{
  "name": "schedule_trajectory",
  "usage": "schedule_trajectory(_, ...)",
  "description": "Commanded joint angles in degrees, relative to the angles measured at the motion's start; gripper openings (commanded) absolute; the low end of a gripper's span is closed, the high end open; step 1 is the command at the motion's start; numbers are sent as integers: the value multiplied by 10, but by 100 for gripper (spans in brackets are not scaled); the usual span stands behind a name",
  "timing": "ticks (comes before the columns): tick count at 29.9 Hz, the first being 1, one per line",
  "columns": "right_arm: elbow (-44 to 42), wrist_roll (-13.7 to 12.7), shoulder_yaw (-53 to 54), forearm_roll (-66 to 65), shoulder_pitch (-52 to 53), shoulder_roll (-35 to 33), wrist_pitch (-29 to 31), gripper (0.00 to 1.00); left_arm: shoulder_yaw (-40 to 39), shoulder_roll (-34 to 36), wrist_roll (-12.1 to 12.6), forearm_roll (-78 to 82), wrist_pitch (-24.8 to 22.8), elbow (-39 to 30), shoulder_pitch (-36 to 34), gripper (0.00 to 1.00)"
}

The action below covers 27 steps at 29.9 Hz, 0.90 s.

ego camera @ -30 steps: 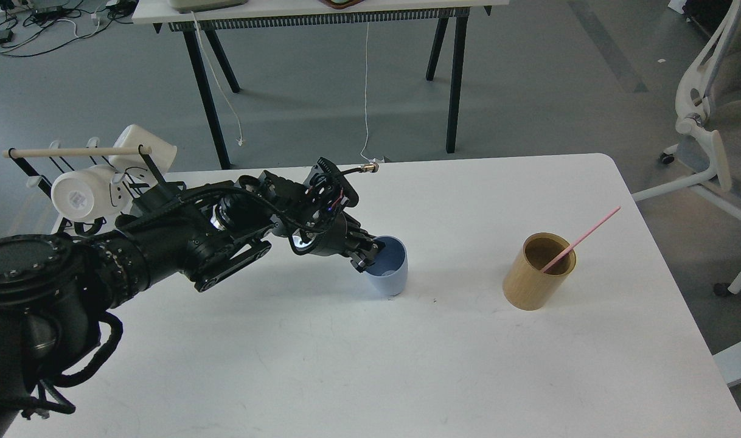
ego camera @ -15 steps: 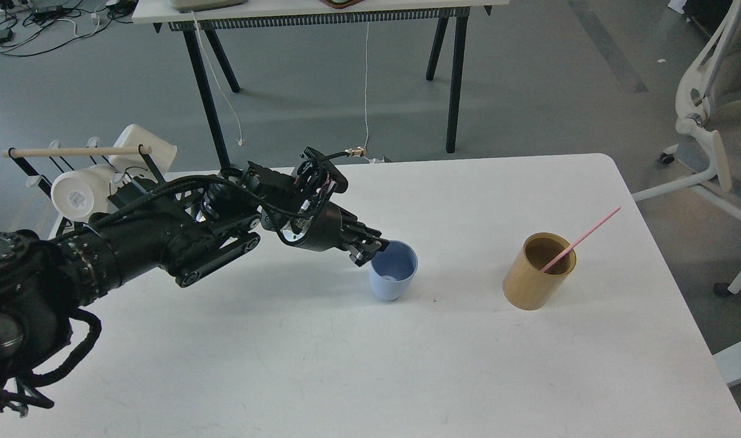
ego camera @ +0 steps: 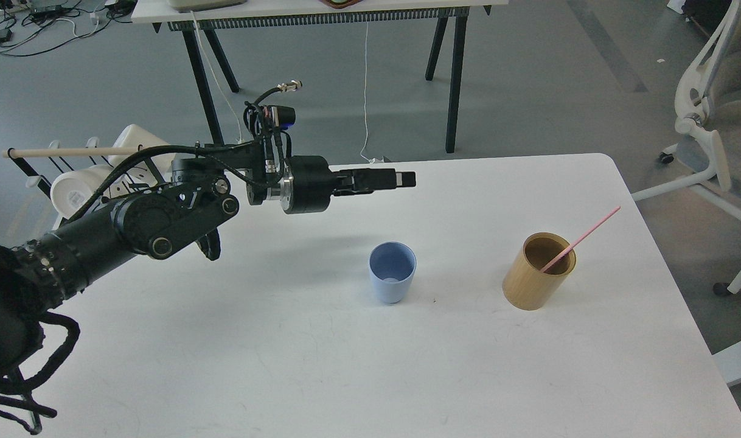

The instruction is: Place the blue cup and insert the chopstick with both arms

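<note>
The blue cup (ego camera: 392,280) stands upright on the white table (ego camera: 346,365), near its middle, with nothing holding it. My left gripper (ego camera: 405,179) hovers above and behind the cup, pointing right, well clear of it and holding nothing. I see it side-on, so its two fingers overlap. A pink chopstick (ego camera: 583,238) leans out of a bamboo holder (ego camera: 536,272) to the right of the cup. The tip of my right gripper just shows at the right edge of view.
A drying rack (ego camera: 78,176) with white cups and a wooden rod stands at the table's left rear corner. A second table stands behind, on the grey floor. A white office chair (ego camera: 711,140) is at the right.
My left gripper has let go of the blue cup's rim and has risen up and back. The cup now stands upright on its own.
</note>
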Motion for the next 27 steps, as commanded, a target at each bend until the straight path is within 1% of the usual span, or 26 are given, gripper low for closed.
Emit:
schedule_trajectory(1, 106, 0, 0, -99, 4, -47, 0, 98, -43, 4, 0, -86, -17, 0, 13, 94)
schedule_trajectory(2, 149, 0, -2, -131, 4, -64, 0, 98, -54, 5, 0, -97, -24, -1, 16, 94)
schedule_trajectory(5, 267, 0, -4, -223, -5, -112, 0, 98, -93, 8, 0, -118, -24, -3, 28, 94)
schedule_trajectory(6, 307, 0, -6, -255, -13, -127, -8, 98, -111, 8, 0, -125, -24, -4, 33, 94)
schedule_trajectory(9, 377, 0, -27, -333, -43, -156, -142, 98, -176, 8, 0, -143, -24, -4, 51, 94)
schedule_trajectory(12, 398, 0, -67, -366, -73, -158, -280, 97, -231, 8, 0, -155, -24, -3, 71, 94)
schedule_trajectory(13, 401, 0, -82, -366, -80, -158, -315, 96, -241, 8, 0, -155, -24, -3, 75, 95)
schedule_trajectory(14, 405, 0, -98, -367, -88, -158, -355, 94, -249, 8, 0, -155, -24, -2, 81, 98)
schedule_trajectory(16, 406, 0, -131, -366, -96, -158, -416, 92, -255, 8, 0, -156, -24, -2, 93, 99)
schedule_trajectory(18, 406, 0, -162, -366, -104, -158, -462, 89, -256, 11, 0, -161, -24, -2, 107, 99)
schedule_trajectory(21, 405, 0, -192, -364, -109, -150, -504, 85, -261, 18, 0, -189, -24, -1, 118, 99)
schedule_trajectory(23, 404, 0, -199, -364, -118, -140, -518, 83, -261, 19, 0, -202, -24, 2, 120, 99)
schedule_trajectory(27, 395, 0, -201, -370, -133, -91, -526, 80, -261, 25, 0, -207, -24, 3, 123, 99)
